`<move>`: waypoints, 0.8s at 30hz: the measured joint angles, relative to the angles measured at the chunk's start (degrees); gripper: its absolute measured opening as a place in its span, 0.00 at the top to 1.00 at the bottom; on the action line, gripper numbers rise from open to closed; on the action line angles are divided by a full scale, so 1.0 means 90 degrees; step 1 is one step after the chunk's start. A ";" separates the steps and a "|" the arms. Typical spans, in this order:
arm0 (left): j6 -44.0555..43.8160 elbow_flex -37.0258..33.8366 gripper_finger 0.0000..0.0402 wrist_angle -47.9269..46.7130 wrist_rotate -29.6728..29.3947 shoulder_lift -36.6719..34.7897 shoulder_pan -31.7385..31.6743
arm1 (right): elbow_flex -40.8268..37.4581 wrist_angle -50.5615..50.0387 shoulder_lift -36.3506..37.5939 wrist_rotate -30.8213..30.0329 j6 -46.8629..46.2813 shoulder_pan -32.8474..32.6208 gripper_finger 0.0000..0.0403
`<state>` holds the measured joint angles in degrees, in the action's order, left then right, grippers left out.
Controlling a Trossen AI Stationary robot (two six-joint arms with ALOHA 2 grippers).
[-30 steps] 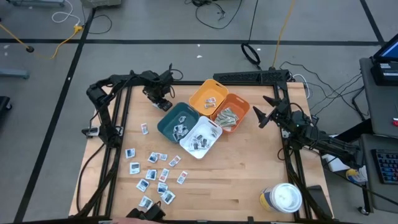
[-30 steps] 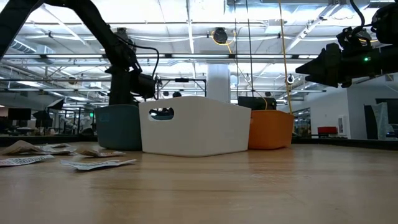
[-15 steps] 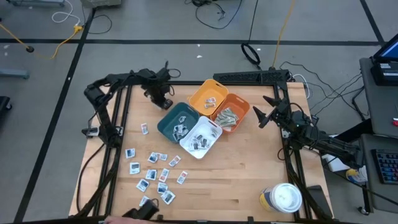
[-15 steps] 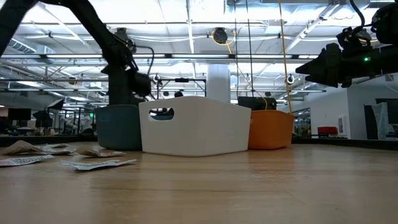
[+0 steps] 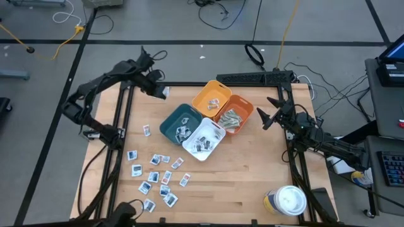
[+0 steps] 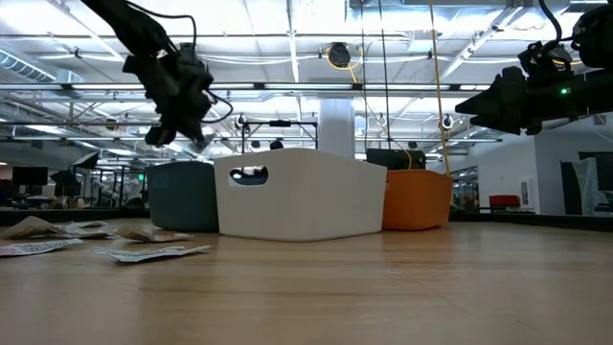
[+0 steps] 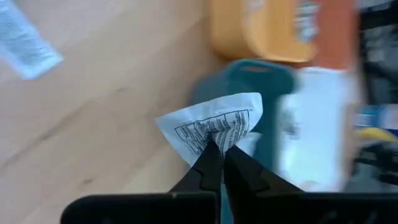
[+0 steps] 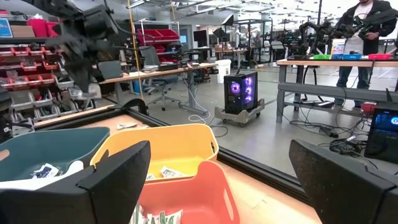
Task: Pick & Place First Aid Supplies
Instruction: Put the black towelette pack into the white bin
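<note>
The wooden table (image 5: 246, 170) carries four clustered bins (image 5: 205, 120), scattered white packets (image 5: 158, 173) on its left side, and a white-lidded tub (image 5: 289, 200) at one corner.

Four bins (image 5: 206, 120) clustered mid-table.
Loose packets (image 5: 158, 176) lie in front of them toward the left; a tub (image 5: 287, 202) stands front right.

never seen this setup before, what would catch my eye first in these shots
Most striking is the cluster of four bins mid-table: teal bin, white bin, yellow bin and orange bin, all holding small packets. Next, the left pincer, raised over the table's far left corner, is shut on a white printed packet. Loose packets scatter the near-left tabletop, while the right pincer waits open beside the orange bin.
</note>
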<state>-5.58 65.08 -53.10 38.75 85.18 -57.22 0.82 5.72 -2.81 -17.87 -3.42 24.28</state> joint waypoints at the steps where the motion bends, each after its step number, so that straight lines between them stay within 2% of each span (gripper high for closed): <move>1: -0.0015 0.0000 0.99 -0.0002 0.0253 -0.0078 -0.0020 | 0.0000 0.0000 0.0000 0.0000 -0.0002 0.0001 0.06; 6: -0.0023 0.0000 0.99 -0.0082 0.1376 -0.0388 -0.0074 | -0.0001 0.0000 0.0000 -0.0001 0.0000 -0.0001 0.06; 12: -0.0107 0.0000 0.99 -0.0259 0.1330 -0.0477 0.0143 | -0.0001 -0.0001 0.0000 0.0000 0.0000 0.0000 0.06; 14: -0.0283 0.0002 0.99 -0.0275 0.0874 -0.0477 0.0314 | -0.0002 0.0000 0.0000 -0.0001 -0.0002 0.0001 0.06; 17: -0.0466 0.0002 0.99 -0.0276 -0.0251 -0.0476 0.0748 | -0.0001 0.0000 0.0000 0.0000 -0.0001 0.0000 0.06; 24: -0.0946 0.0006 0.99 -0.0522 -0.2580 -0.0460 0.2172 | -0.0001 0.0000 0.0000 -0.0002 0.0000 -0.0001 0.06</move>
<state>-14.10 65.14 -57.81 15.53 81.04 -37.68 0.81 5.72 -2.81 -17.88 -3.43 24.28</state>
